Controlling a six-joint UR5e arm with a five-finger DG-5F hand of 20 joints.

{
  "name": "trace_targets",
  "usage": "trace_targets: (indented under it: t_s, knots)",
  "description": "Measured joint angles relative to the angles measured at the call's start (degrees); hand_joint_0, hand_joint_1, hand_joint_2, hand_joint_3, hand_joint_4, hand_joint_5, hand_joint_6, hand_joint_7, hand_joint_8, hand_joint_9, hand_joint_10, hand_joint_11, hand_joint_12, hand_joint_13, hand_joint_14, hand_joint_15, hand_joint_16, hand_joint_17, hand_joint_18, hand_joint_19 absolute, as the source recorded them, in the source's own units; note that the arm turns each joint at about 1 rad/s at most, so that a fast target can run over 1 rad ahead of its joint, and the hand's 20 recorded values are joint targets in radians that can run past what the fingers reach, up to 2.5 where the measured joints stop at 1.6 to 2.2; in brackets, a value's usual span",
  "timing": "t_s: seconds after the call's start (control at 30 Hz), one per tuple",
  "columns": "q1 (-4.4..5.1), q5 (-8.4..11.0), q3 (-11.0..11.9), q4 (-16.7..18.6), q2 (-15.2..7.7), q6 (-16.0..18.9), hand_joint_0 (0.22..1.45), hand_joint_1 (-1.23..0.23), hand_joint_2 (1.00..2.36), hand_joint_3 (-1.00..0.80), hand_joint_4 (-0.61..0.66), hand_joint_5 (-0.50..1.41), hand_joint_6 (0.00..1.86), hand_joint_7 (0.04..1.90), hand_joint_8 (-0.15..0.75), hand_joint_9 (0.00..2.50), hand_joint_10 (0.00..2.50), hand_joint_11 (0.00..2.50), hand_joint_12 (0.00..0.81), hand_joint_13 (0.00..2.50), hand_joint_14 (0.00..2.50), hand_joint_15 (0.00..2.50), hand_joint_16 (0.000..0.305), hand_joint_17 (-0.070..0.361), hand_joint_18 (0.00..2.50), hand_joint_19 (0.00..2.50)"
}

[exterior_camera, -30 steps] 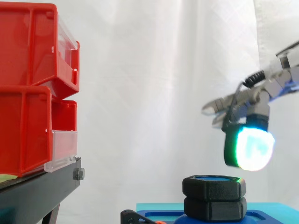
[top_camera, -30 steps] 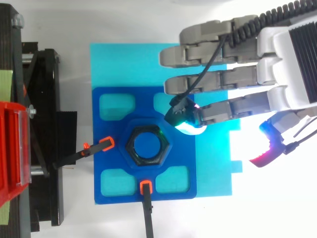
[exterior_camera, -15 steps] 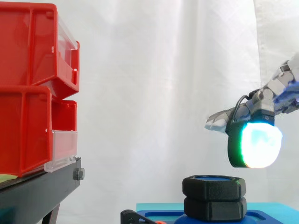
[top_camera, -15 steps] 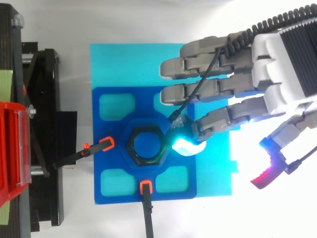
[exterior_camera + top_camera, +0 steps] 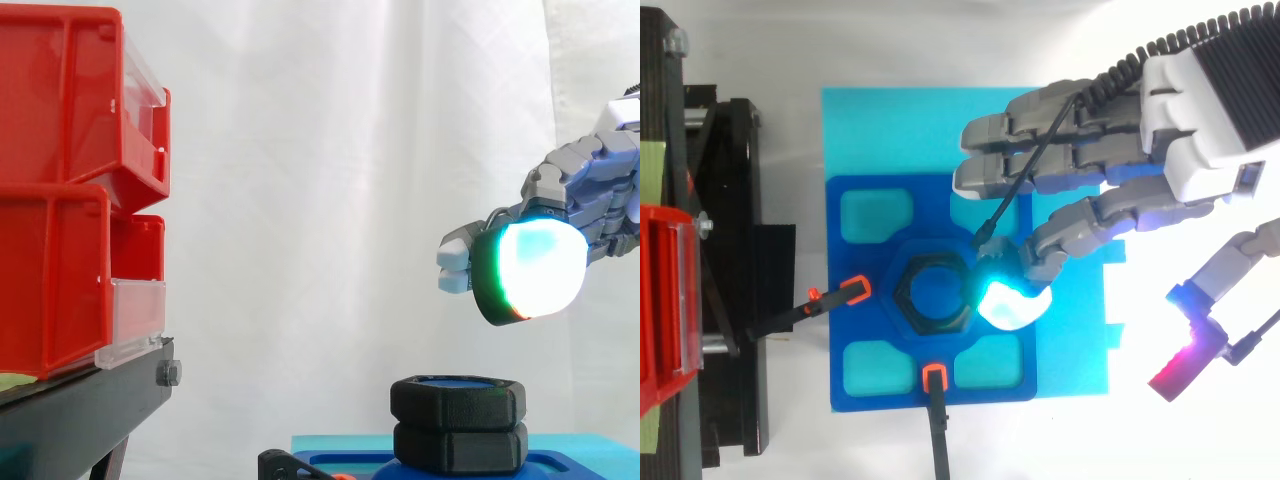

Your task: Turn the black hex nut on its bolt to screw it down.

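The black hex nut [image 5: 458, 399] sits at the top of its blue bolt [image 5: 937, 295], above a second black hex piece [image 5: 460, 447] on the dark blue fixture [image 5: 872, 318]. From above I see the nut as a black ring [image 5: 900, 297]. My hand [image 5: 1200, 100] reaches in from the right with its fingers stretched out and spread, open and holding nothing. It hovers above and to the right of the nut [image 5: 585, 185], clear of it. One glowing fingertip [image 5: 1010, 305] overlaps the nut's right edge in the top view, and in the side view this fingertip [image 5: 530, 270] hangs well above the nut.
The blue fixture lies on a cyan sheet [image 5: 890, 130]. Two orange-tipped black clamps [image 5: 853, 290] [image 5: 933, 376] hold it at the left and front. Red bins [image 5: 60, 190] stand on a black stand [image 5: 80, 410] at the left.
The hand has turned and risen. Its glowing fingertip moved from up and right of the nut to the nut's right edge in the top view, and the thumb swung out wider.
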Motion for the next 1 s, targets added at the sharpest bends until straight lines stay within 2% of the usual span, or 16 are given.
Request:
trace_targets:
  t_s: [0.3,1.0]
  knots:
    - [-0.02,-0.02,0.0,0.1,0.0,0.1,0.5,-0.48,1.0,-0.5,-0.02,-0.3,0.5,0.61,0.111,0.1,0.0,0.0,0.315,0.0,0.0,0.0,0.049,0.109,0.0,0.18]
    - [-0.01,-0.02,0.0,0.3,0.0,0.1,0.49,-0.49,1.0,-0.5,0.02,-0.3,0.5,0.62,0.114,0.15,0.0,0.0,0.318,0.0,0.0,0.0,0.048,0.108,0.0,0.19]
